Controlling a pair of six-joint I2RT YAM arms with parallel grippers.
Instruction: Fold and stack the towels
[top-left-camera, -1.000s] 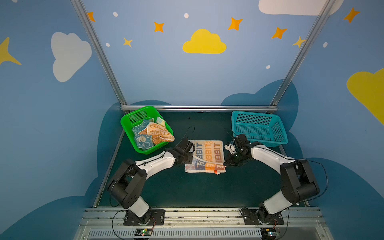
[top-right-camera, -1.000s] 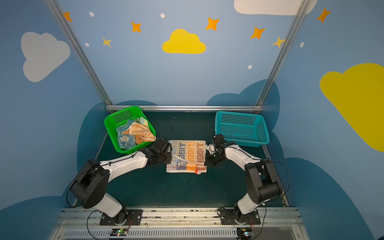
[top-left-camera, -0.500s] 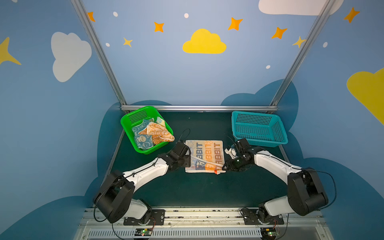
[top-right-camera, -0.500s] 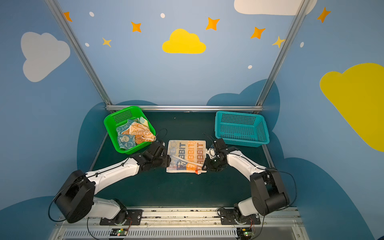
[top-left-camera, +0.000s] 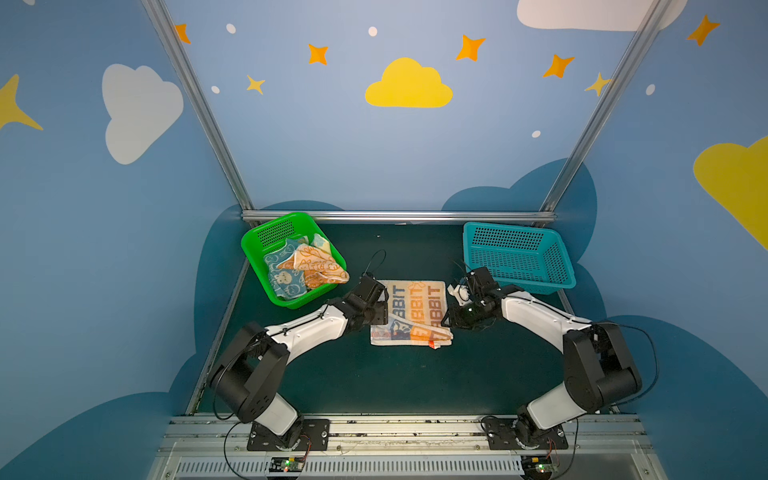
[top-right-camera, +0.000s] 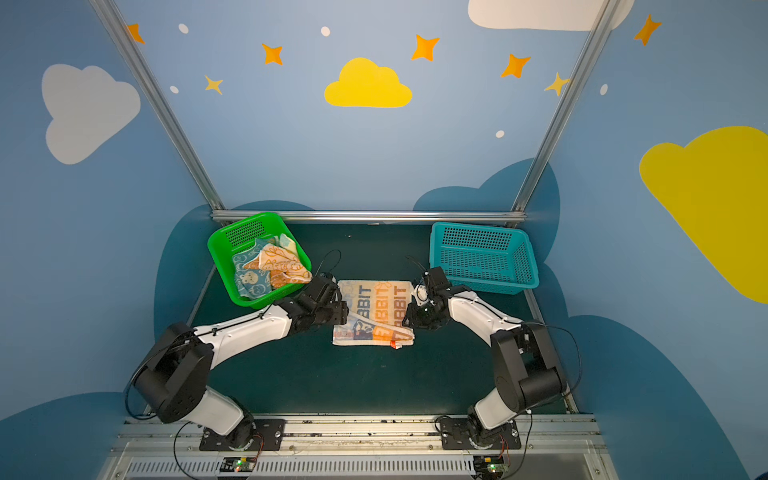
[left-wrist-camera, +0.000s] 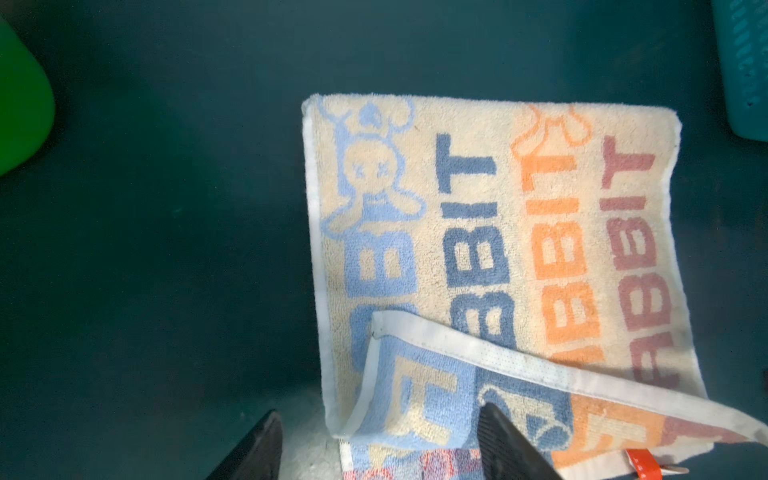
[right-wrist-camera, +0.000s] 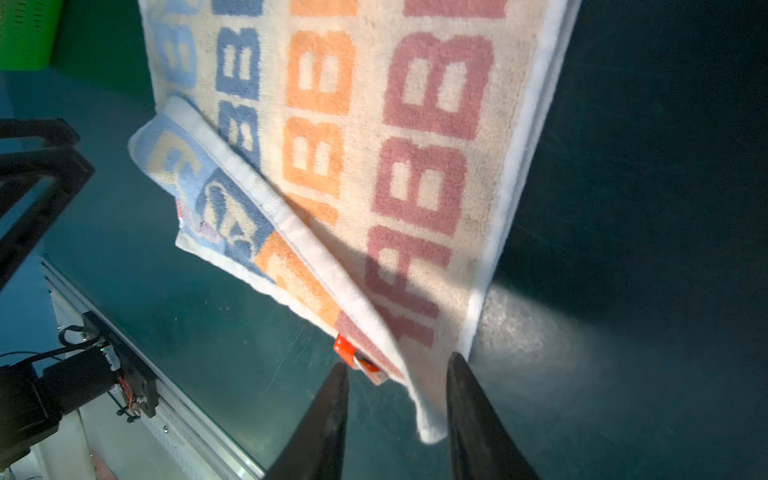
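Green basket (top-left-camera: 274, 230) (top-right-camera: 243, 232) sits far left on the mat (top-left-camera: 374, 382), turned at an angle. Towels (top-left-camera: 305, 266) (top-right-camera: 270, 268) lie crumpled inside it, blue and orange ones, with a pale one at the back.

Left gripper (top-left-camera: 383, 315) (top-right-camera: 343, 313) (left-wrist-camera: 374, 449) is low at the left edge of the towel (top-left-camera: 411, 311) (top-right-camera: 380, 307). Its jaws are wide apart and clamp nothing. In the left wrist view one finger (left-wrist-camera: 505, 444) is over the cloth, and the other is over bare mat. The turned-back corner lies between them.

The towel is pale yellow and lies flat mid-mat between the two grippers. It has RABBIT rows in light blue, dark blue, orange and maroon. Its near edge is turned back on a slant, wider on the left side. An orange tag (top-left-camera: 432, 344) (right-wrist-camera: 345, 347) sticks out at the near right corner.

Right gripper (top-left-camera: 449, 322) (top-right-camera: 406, 322) (right-wrist-camera: 399, 419) is at the towel's near right corner with its jaws apart. In the right wrist view the white corner tip lies between them, against one finger (right-wrist-camera: 473, 424), with a clear gap to the other. The corner is not pinched.

Teal basket (top-left-camera: 555, 262) (top-right-camera: 521, 266) is far right at the back, just beyond the right wrist.
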